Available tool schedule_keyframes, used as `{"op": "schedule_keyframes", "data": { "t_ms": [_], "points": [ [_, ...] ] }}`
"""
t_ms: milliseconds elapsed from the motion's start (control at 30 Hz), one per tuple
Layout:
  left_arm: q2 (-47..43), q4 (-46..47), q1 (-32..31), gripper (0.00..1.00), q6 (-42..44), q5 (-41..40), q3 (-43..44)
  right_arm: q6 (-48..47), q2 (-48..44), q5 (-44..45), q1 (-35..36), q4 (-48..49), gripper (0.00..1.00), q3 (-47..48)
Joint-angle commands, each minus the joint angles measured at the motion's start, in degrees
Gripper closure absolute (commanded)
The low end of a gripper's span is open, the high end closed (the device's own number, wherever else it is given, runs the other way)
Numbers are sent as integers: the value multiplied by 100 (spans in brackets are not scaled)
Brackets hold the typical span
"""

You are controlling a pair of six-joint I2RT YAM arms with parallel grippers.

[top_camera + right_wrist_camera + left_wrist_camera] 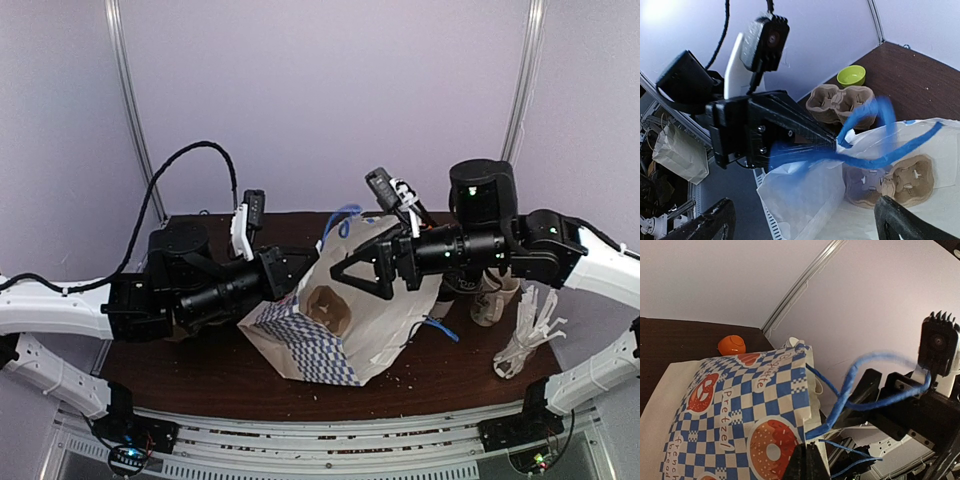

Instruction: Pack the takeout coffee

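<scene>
Left arm and right arm are reaching inward over one paper bag: left fingers pinching its rim, right fingers open; two cup carriers.

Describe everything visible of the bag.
The bag is white, paper-like, one side blue-checked with pretzel and doughnut prints, with blue cord handles. It slumps on the brown table, mouth open. The left gripper is shut on its rim by a handle; the open right gripper faces the mouth. A pulp carrier shows inside.
</scene>
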Motion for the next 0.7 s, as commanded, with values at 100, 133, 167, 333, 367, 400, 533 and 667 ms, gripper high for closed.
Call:
{"op": "schedule_keyframes", "data": {
  "t_ms": [100,133,167,333,367,400,533,667],
  "points": [
    [-472,-47,61,100,10,-627,-108,-137,-688,977,-46,-423,1,563],
    [-522,-58,91,100,-29,-713,-127,-190,-814,1278,-47,-486,1,629],
    [-577,-39,139,100,-79,-786,-141,-250,-945,1654,-51,-536,1,681],
    [-710,235,341,100,-342,-1324,-225,-333,-1833,3616,-48,-183,1,199],
    [-707,355,414,100,-446,-1380,-269,-304,-2019,3932,-51,-75,1,-4],
    [-692,409,489,100,-604,-1463,-304,-285,-2204,4249,-48,42,1,-210],
    [-629,568,704,100,-1366,-1785,-492,-138,-2604,5080,-47,167,2,-863],
    [-536,702,883,100,-2128,-1827,-733,44,-2740,5232,-47,145,2,-1231]
  ]
}}
